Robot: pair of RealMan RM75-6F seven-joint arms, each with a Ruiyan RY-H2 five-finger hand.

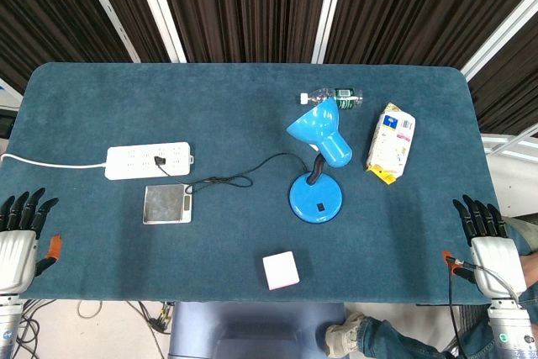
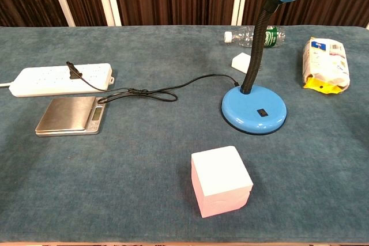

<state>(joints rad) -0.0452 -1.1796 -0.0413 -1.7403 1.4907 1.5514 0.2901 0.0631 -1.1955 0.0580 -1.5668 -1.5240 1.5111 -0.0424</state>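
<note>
Hands [image 1: 18,240] [image 1: 490,245] appear only from the head, never the chest.

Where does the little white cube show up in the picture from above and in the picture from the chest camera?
Head view: the white cube sits near the table's front edge, a little left of the blue lamp's base.
Chest view: the white cube is large in the lower middle, nearest the camera, in front of the lamp base.
Shared landmark: the silver scale, to the cube's left and farther back in both.
</note>
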